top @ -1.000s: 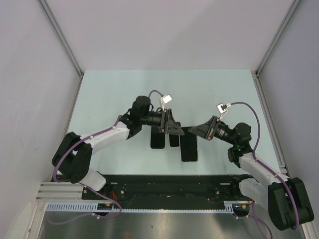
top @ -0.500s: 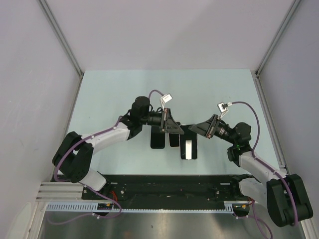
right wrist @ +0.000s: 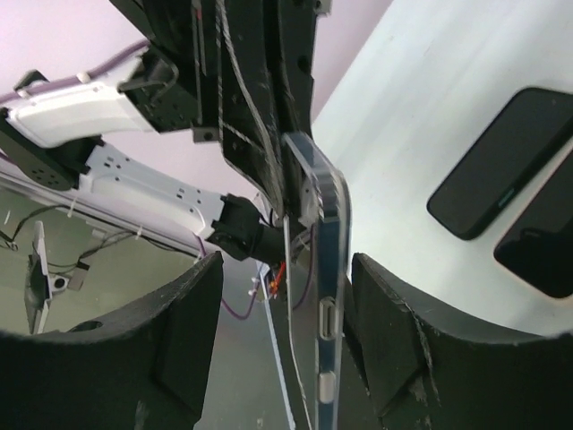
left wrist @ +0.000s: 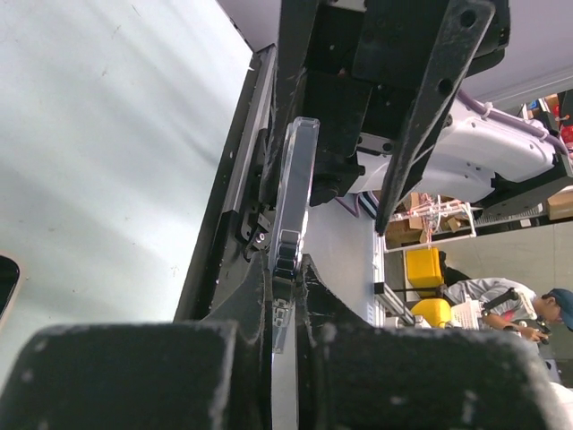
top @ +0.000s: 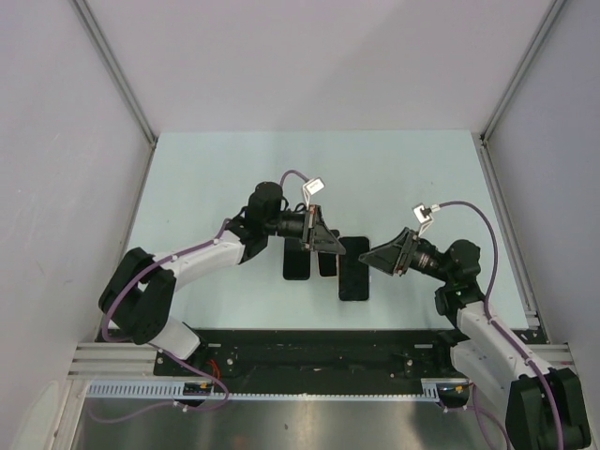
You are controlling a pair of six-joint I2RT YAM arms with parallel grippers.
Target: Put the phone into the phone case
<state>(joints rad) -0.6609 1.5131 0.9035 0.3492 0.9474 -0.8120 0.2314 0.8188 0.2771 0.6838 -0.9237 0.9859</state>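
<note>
The phone [top: 354, 272] shows in the top view as a dark slab held level between the two arms, well above the table. In the right wrist view I see it edge-on, with the blue-edged phone [right wrist: 331, 269] and its side buttons sitting inside the clear phone case [right wrist: 315, 170]. My left gripper [top: 333, 246] is shut on its left edge. In the left wrist view the fingers pinch the thin clear edge [left wrist: 294, 179] at the left gripper [left wrist: 285, 269]. My right gripper [top: 373, 255] stands open, its jaws on either side of the phone without pressing on it [right wrist: 286, 264].
Two other dark phones [top: 296, 262] [top: 326, 264] lie flat on the pale table [top: 225, 178] under the left gripper; the right wrist view shows them too [right wrist: 501, 161] [right wrist: 544, 237]. The black base rail [top: 319, 352] runs along the near edge, with walls on both sides.
The left gripper has closed on the phone's edge. The right gripper has let go, opened, and moved slightly toward the near edge. The phone stays in the same place.
</note>
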